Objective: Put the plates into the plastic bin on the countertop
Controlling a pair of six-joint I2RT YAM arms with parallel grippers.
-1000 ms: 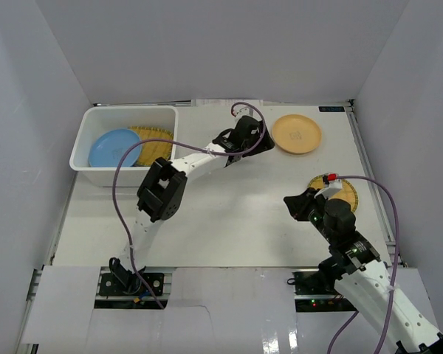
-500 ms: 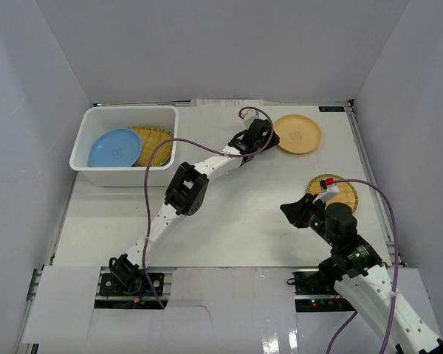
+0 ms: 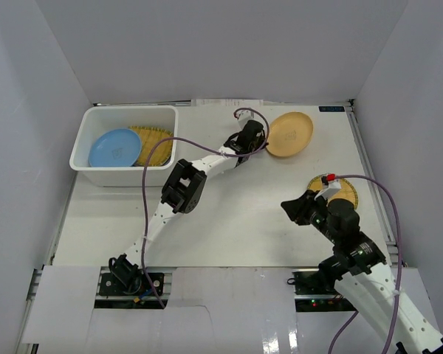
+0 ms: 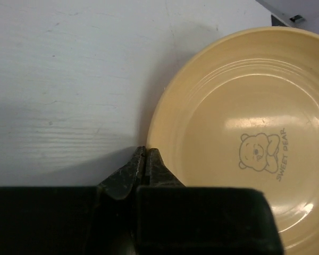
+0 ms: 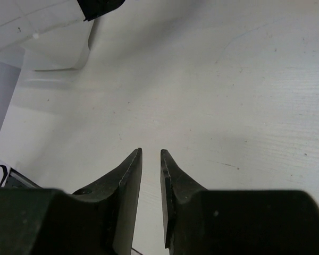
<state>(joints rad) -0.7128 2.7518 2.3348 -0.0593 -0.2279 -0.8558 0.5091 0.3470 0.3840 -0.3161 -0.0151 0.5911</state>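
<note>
The yellow-orange plate (image 3: 290,134) with a bear print (image 4: 244,138) sits at the back right of the countertop (image 3: 229,214), tilted up on its left side. My left gripper (image 3: 262,140) is shut on that plate's left rim (image 4: 145,151). The white plastic bin (image 3: 85,151) at the back left holds a blue plate (image 3: 114,147) and a yellow woven plate (image 3: 153,141). Another yellow woven plate (image 3: 345,193) lies at the right, partly hidden behind my right arm. My right gripper (image 3: 289,206) hovers over bare countertop, its jaws slightly open and empty (image 5: 150,152).
White walls enclose the countertop on three sides. The left arm stretches diagonally across the middle, with its purple cable (image 3: 144,192) looping over the surface. A small dark label (image 3: 331,109) sits at the back right edge.
My left gripper moved right to the yellow-orange plate's rim and shut on it; the plate now tilts up. The right gripper's jaws opened a little.
</note>
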